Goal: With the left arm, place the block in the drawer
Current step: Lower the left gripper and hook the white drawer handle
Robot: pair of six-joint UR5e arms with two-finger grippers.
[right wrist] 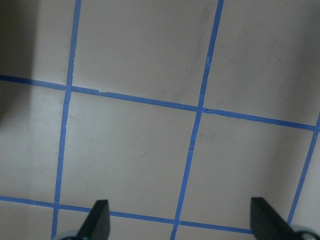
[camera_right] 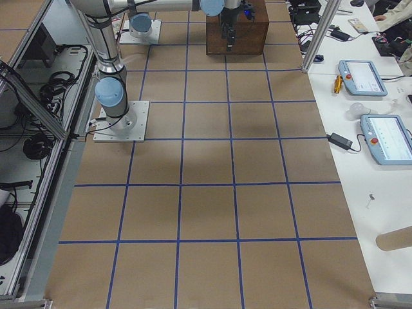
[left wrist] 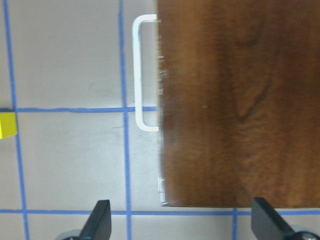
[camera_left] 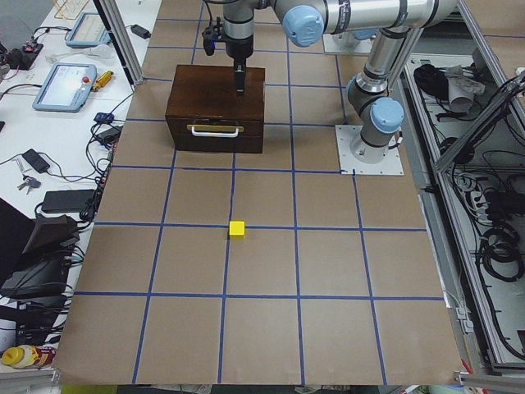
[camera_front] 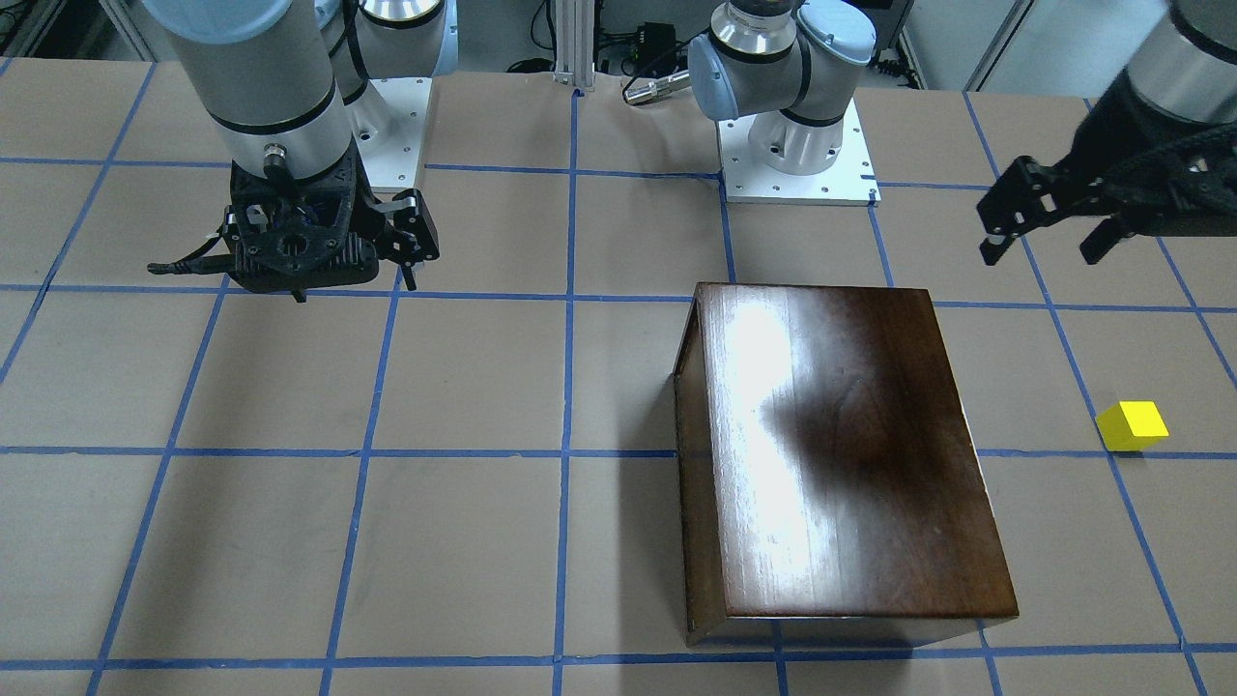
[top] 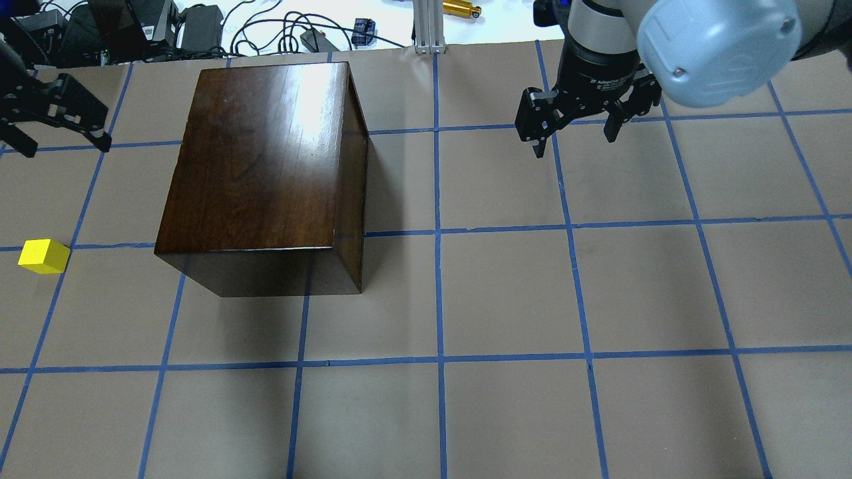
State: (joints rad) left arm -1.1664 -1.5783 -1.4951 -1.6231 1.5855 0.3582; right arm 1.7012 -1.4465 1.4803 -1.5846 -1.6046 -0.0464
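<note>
The yellow block [top: 43, 256] lies on the table left of the dark wooden box [top: 266, 159]; it also shows in the front view [camera_front: 1133, 425], the left side view [camera_left: 237, 229] and at the left wrist view's edge [left wrist: 7, 124]. The drawer is shut: only its dark front panel [camera_left: 215, 135] with a white handle [left wrist: 142, 72] shows, the tray is hidden. My left gripper [top: 64, 145] hangs open and empty above the table, about as far out as the block and left of the box [camera_front: 1049, 246] [left wrist: 182, 222]. My right gripper [top: 574, 142] is open and empty, right of the box [right wrist: 180, 222].
The box [camera_front: 841, 454] is the only large obstacle on the brown, blue-taped table [top: 506, 299]. The arm bases [camera_front: 797, 164] stand at the robot's edge. Cables and devices [top: 200, 26] lie beyond the far edge; teach pendants [camera_right: 364, 77] sit on a side bench.
</note>
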